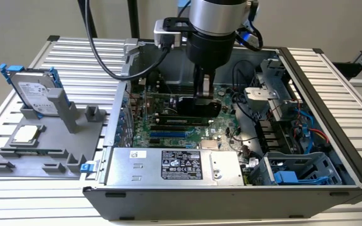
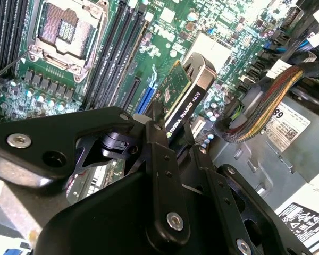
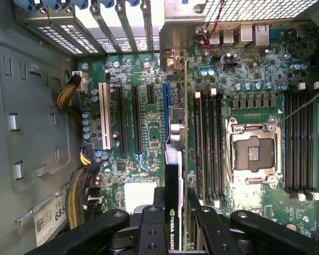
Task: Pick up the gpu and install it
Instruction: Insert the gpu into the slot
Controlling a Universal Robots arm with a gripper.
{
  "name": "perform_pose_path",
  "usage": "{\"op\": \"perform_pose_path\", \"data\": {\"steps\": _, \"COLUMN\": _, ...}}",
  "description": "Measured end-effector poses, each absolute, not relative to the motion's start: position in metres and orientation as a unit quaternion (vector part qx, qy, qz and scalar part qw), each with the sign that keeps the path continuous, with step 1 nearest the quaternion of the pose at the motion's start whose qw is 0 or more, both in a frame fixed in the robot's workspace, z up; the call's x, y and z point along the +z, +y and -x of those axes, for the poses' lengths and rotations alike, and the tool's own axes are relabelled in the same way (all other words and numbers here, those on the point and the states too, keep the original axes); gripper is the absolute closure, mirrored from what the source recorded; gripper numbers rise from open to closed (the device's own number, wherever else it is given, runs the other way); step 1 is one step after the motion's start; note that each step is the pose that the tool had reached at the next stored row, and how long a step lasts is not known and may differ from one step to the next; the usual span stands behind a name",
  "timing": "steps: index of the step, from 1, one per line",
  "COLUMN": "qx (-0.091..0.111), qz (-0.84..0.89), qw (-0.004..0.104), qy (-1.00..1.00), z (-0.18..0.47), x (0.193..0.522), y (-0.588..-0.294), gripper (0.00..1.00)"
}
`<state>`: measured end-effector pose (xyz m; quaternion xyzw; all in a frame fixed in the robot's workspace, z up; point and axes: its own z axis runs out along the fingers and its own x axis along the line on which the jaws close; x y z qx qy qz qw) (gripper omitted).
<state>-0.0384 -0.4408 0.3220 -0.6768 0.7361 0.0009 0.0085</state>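
Observation:
The gpu (image 1: 200, 107) is a green card with a black cooler. It hangs edge-down inside the open computer case (image 1: 332, 127), just above the motherboard (image 1: 162, 101). My gripper (image 1: 204, 92) is shut on its upper edge. In the first wrist view the gpu (image 3: 174, 159) shows edge-on, beside the long blue slot (image 3: 165, 106), with my gripper (image 3: 175, 226) clamped on either side of it. In the second wrist view the gpu (image 2: 189, 98) is tilted over the black and blue slots, and the gripper (image 2: 173, 146) holds its near end. Whether the card touches a slot is hidden.
A silver power supply (image 1: 175, 165) fills the case's front. Cable bundles (image 2: 266, 101) and drive cages (image 1: 297, 172) sit on the exterior view's right. The processor socket (image 3: 253, 154) stands bare. Outside the case, a grey fixture (image 1: 49, 141) carries a hard drive (image 1: 35, 94) and a chip (image 1: 28, 135).

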Motion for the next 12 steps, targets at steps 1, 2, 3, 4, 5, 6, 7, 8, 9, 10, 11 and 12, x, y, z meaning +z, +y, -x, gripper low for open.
{"op": "perform_pose_path", "data": {"steps": 1, "qx": 0.001, "qz": 0.677, "qw": 0.008, "qy": 0.736, "z": 0.0385, "x": 0.3216, "y": -0.4408, "gripper": 1.0}}
{"op": "perform_pose_path", "data": {"steps": 2, "qx": 0.001, "qz": 0.677, "qw": 0.008, "qy": 0.736, "z": 0.0384, "x": 0.3212, "y": -0.4408, "gripper": 1.0}}
{"op": "perform_pose_path", "data": {"steps": 3, "qx": 0.001, "qz": 0.677, "qw": 0.008, "qy": 0.736, "z": 0.0384, "x": 0.3208, "y": -0.4408, "gripper": 1.0}}
{"op": "perform_pose_path", "data": {"steps": 4, "qx": 0.001, "qz": 0.677, "qw": 0.008, "qy": 0.736, "z": 0.0384, "x": 0.3204, "y": -0.4408, "gripper": 1.0}}
{"op": "perform_pose_path", "data": {"steps": 5, "qx": 0.001, "qz": 0.677, "qw": 0.008, "qy": 0.736, "z": 0.0384, "x": 0.32, "y": -0.4408, "gripper": 1.0}}
{"op": "perform_pose_path", "data": {"steps": 6, "qx": 0.001, "qz": 0.677, "qw": 0.008, "qy": 0.736, "z": 0.0384, "x": 0.3196, "y": -0.4408, "gripper": 1.0}}
{"op": "perform_pose_path", "data": {"steps": 7, "qx": 0.001, "qz": 0.677, "qw": 0.008, "qy": 0.736, "z": 0.0385, "x": 0.3192, "y": -0.4408, "gripper": 1.0}}
{"op": "perform_pose_path", "data": {"steps": 8, "qx": 0.001, "qz": 0.677, "qw": 0.008, "qy": 0.736, "z": 0.0385, "x": 0.3188, "y": -0.4408, "gripper": 1.0}}
{"op": "perform_pose_path", "data": {"steps": 9, "qx": 0.001, "qz": 0.677, "qw": 0.008, "qy": 0.736, "z": 0.0385, "x": 0.3184, "y": -0.4408, "gripper": 1.0}}
{"op": "perform_pose_path", "data": {"steps": 10, "qx": 0.001, "qz": 0.677, "qw": 0.008, "qy": 0.736, "z": 0.0385, "x": 0.318, "y": -0.4408, "gripper": 1.0}}
{"op": "perform_pose_path", "data": {"steps": 11, "qx": 0.0, "qz": 0.677, "qw": 0.008, "qy": 0.736, "z": 0.0385, "x": 0.3176, "y": -0.4408, "gripper": 1.0}}
{"op": "perform_pose_path", "data": {"steps": 12, "qx": 0.0, "qz": 0.677, "qw": 0.008, "qy": 0.736, "z": 0.0385, "x": 0.3172, "y": -0.4408, "gripper": 1.0}}
